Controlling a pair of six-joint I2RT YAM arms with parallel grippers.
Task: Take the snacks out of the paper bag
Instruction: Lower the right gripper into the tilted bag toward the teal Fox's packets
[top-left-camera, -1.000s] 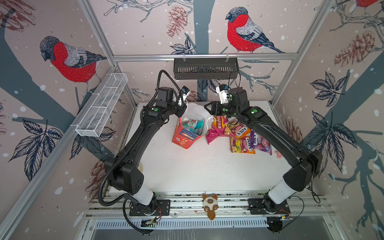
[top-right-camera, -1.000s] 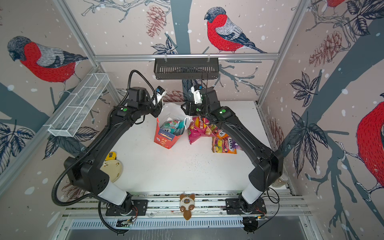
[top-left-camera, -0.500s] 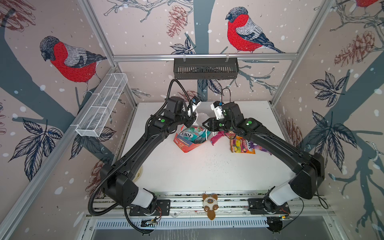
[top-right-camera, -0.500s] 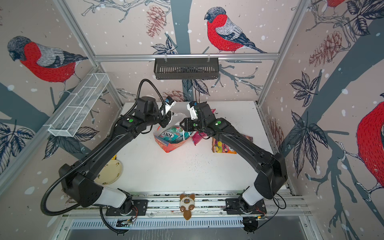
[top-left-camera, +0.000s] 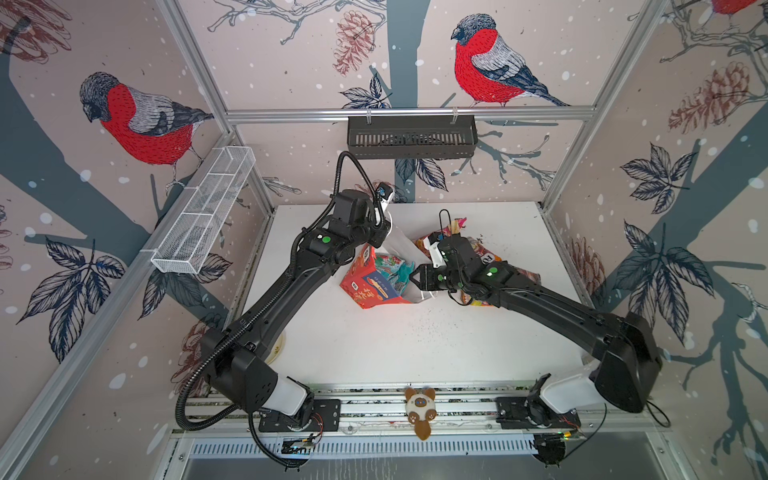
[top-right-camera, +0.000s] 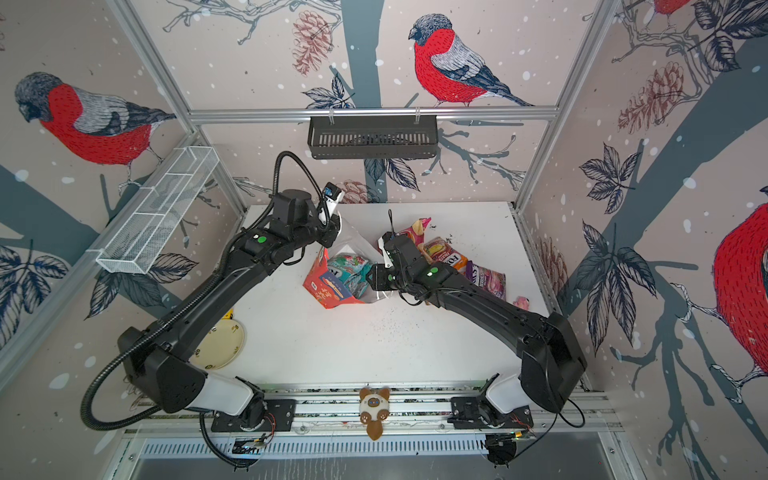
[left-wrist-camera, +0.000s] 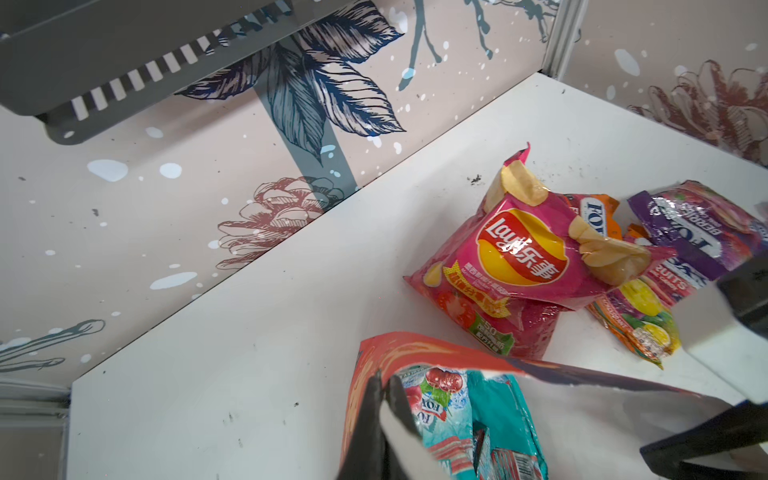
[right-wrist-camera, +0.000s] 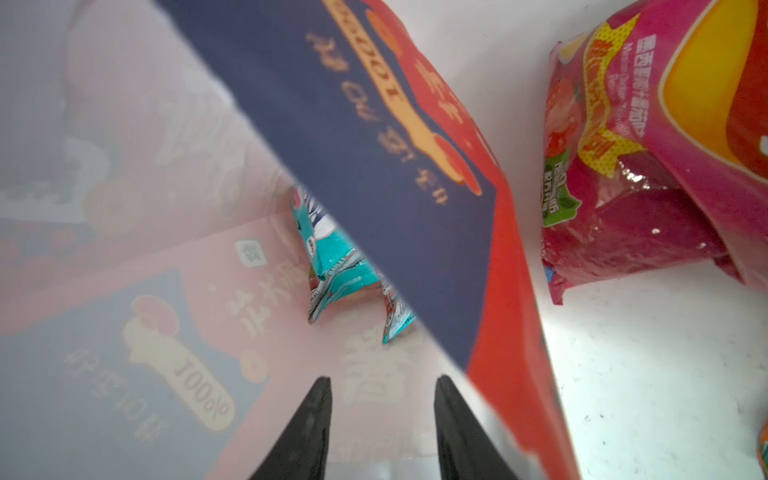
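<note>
Pinching the rim of the red paper gift bag (left-wrist-camera: 399, 347) with its blue panel, gold characters and white inside, the left gripper (left-wrist-camera: 384, 384) has both black fingers pressed together on the paper edge, at the bag's far corner in both top views. The bag sits mid-way across the white table (top-left-camera: 415, 340), crumpled and tipped, with its mouth gaping toward the right arm. The right gripper (right-wrist-camera: 382, 380) sits just inside that mouth. Its fingers are apart with nothing between them, the white inner wall with print showing through lies beneath, and the blue-panel wall hangs over one side. Glossy teal candy packets (right-wrist-camera: 336, 266) lie deeper in the bag, ahead of the right fingertips and not touching them. In the left wrist view they sit right beside the left fingers, with FOX'S lettering and a cherry picture visible. Cannot tell how many are in there. Outside, just beside the bag on the right arm's side, is a pile. A large pink Lay's chip bag (left-wrist-camera: 519, 257) lies on top, partly over an orange FOX'S packet (left-wrist-camera: 598, 214) and next to a purple FOX'S packet (left-wrist-camera: 698, 232), all on the table.
</note>
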